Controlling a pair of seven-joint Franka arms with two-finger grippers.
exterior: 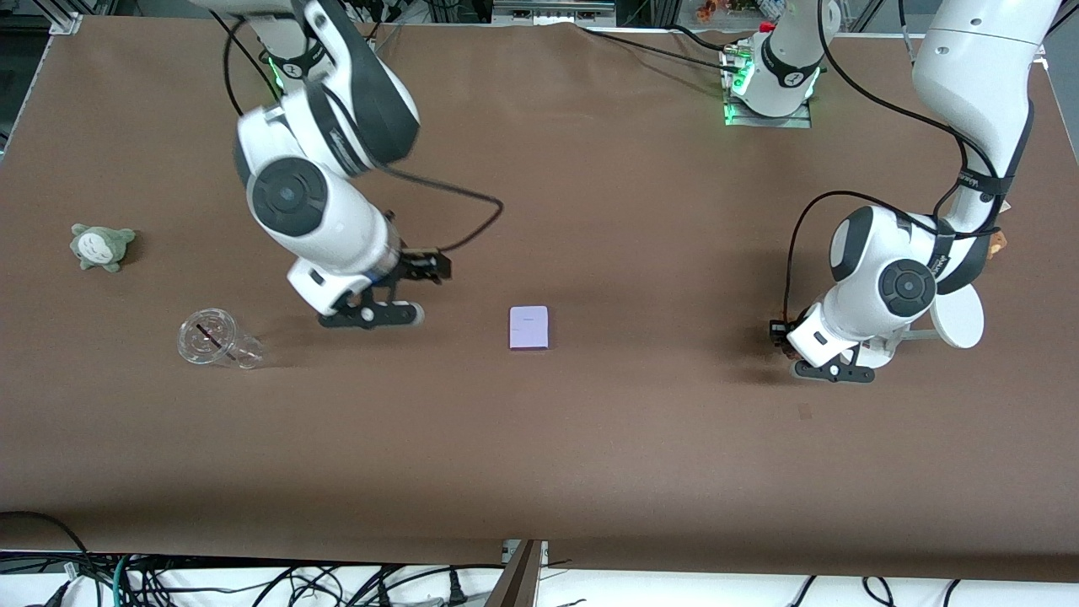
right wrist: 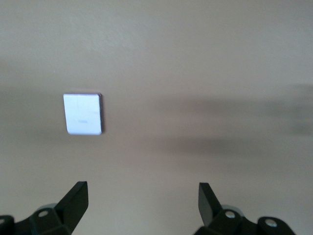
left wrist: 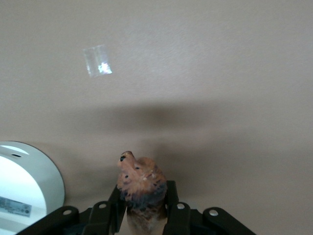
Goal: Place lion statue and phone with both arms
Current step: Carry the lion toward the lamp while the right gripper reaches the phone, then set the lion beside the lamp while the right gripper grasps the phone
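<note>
The lion statue (left wrist: 141, 188), orange-brown with a darker mane, is clamped between my left gripper's (left wrist: 143, 205) fingers. In the front view my left gripper (exterior: 833, 372) is low over the table at the left arm's end, beside the white round stand (exterior: 957, 317), and the lion is mostly hidden by the hand. The phone (exterior: 528, 327), a pale lavender slab, lies flat mid-table. My right gripper (exterior: 373, 314) is open and empty, over bare table beside the phone toward the right arm's end. In the right wrist view the phone (right wrist: 83, 113) lies ahead of the open gripper (right wrist: 143, 200).
A clear plastic cup (exterior: 216, 340) lies on its side toward the right arm's end, with a grey-green plush (exterior: 101, 245) farther from the camera. A brown plush (exterior: 997, 242) peeks out by the left arm. The stand's edge (left wrist: 24, 186) and a small tape patch (left wrist: 99, 61) show in the left wrist view.
</note>
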